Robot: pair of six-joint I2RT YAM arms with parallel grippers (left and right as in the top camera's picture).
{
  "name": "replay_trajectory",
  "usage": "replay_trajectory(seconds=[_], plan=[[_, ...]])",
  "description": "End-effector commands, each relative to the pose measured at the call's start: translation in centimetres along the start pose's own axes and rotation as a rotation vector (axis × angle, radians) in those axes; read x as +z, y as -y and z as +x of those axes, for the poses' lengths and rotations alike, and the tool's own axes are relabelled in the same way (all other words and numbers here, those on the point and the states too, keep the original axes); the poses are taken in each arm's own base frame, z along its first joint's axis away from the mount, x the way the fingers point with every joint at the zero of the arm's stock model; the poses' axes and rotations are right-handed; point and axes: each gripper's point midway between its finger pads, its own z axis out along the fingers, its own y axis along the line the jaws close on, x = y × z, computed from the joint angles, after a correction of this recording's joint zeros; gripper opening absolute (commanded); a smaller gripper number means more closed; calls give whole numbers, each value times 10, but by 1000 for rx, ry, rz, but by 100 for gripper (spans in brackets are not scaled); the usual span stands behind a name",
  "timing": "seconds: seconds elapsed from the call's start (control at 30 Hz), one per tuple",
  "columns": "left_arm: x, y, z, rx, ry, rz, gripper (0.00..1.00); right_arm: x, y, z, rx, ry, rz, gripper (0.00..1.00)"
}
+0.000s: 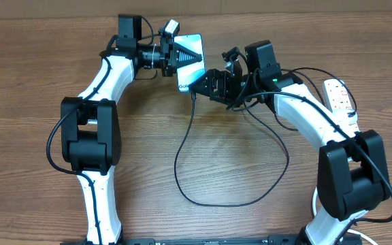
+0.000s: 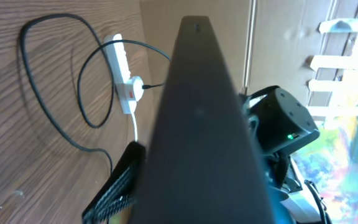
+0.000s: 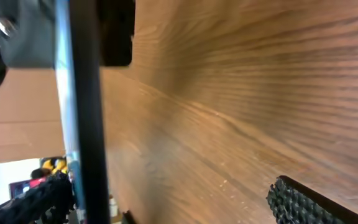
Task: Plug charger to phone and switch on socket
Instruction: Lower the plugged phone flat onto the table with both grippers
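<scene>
Our left gripper [image 1: 189, 56] is clamping the slim, blue-screened smartphone [image 1: 189, 75]; our right gripper [image 1: 206, 85], fingers [image 3: 303, 200] apart, is hovering at its bottom edge, where the thin black charger cable [image 1: 182, 146] is ending. We are fearing cable drag tugging a half-seated connection loose.

Phone [image 1: 190, 58] between left gripper [image 1: 180, 57] and right gripper [image 1: 204, 84]; charger [image 1: 176, 160] on table [image 1: 33, 68] before them; socket [image 1: 339, 99] far right.

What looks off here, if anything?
Nothing looks spilled or damaged. The phone isn't lying flat: the left gripper holds it tilted, and the right gripper is close at its lower end. The charger loops loosely across the table. The socket sits far right.
</scene>
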Motion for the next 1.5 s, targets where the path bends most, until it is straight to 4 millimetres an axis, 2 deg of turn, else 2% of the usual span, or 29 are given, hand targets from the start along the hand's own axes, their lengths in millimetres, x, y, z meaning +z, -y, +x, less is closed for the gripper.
replay_trajectory(seconds=[0.0,0.23,0.43,0.6,0.77,0.9,0.97,1.13,1.37,1.43,1.47], plan=[[0,-9,9,-19,17,-29,4,-16,3,-21,-41,70,22,100],[-1,-64,29,-102,58,-130,4,-23,13,-23,-69,72,43,100],[-14,-130,49,-212,116,-428,4,-24,32,-18,-29,68,136,100],[-20,-153,60,-226,111,-575,4,-27,50,-15,5,74,230,100],[-40,-186,72,-254,122,-829,4,-31,63,-13,26,79,303,100],[-45,-196,74,-216,110,-924,7,-36,77,-13,39,95,382,100],[-49,-201,74,-208,115,-979,18,-38,81,-15,39,106,408,100],[-56,-208,77,-200,116,-1059,35,-38,82,-15,39,108,414,100],[-56,-208,77,-201,116,-1059,43,-38,82,-14,41,105,415,100],[-56,-208,78,-204,115,-1062,43,-38,82,-14,42,104,416,100],[-57,-208,78,-208,113,-1063,40,-38,82,-14,43,103,416,100]])
